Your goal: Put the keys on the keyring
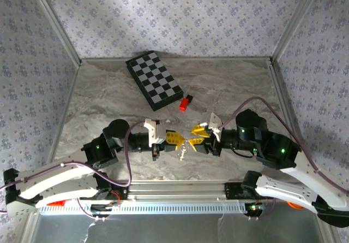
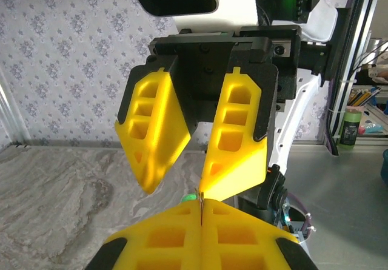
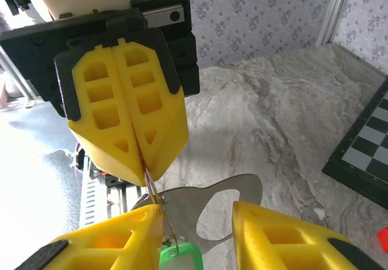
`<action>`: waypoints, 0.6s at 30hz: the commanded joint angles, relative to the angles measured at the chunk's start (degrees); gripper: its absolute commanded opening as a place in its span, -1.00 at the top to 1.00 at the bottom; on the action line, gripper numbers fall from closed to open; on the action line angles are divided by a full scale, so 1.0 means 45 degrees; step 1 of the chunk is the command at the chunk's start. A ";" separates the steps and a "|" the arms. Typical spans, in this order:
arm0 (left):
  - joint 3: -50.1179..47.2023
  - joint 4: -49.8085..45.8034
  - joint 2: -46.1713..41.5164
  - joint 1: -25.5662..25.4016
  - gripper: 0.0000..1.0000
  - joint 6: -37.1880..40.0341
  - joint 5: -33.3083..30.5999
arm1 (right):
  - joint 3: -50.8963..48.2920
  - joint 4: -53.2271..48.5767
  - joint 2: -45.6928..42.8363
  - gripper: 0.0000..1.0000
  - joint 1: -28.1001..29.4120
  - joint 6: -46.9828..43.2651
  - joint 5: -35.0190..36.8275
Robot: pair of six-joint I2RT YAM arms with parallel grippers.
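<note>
Watching the left tool (image 3: 145, 173), yellow jaws pressed together, pinching a stretch of the thin silvery wire keyring (image 3: 153, 195) up off the grey marbled surface (image 3: 273, 118). Facing it with the right tool (image 2: 176, 190), jaws spread apart and gripping nothing. Noting the small key with the bright green plastic head (image 3: 179, 259) dangling low between those spread jaws, beside a flat silvery metal tag with a cut-out (image 3: 242, 188); possibly hanging from the ring already, the join being cropped at the right wrist view's lower edge. Judging the ring as light, springy and slick, liable to twist or slip out of a pinch. Treating the key as light and rigid, swinging freely. Favouring a hold on the green head, broader and less slippery than the blade, leaving the bow hole clear for threading.
</note>
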 commanded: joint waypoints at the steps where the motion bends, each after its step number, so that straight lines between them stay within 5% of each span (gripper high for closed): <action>1: 0.0153 0.1526 -0.0217 -0.0045 1.00 -0.0387 0.0552 | -0.0132 0.0560 -0.0230 0.28 -0.0082 0.0135 -0.0866; 18: -0.0004 0.2001 -0.0429 -0.0043 1.00 -0.0633 0.0735 | -0.0792 0.1021 -0.0535 0.90 -0.0140 0.0233 -0.1140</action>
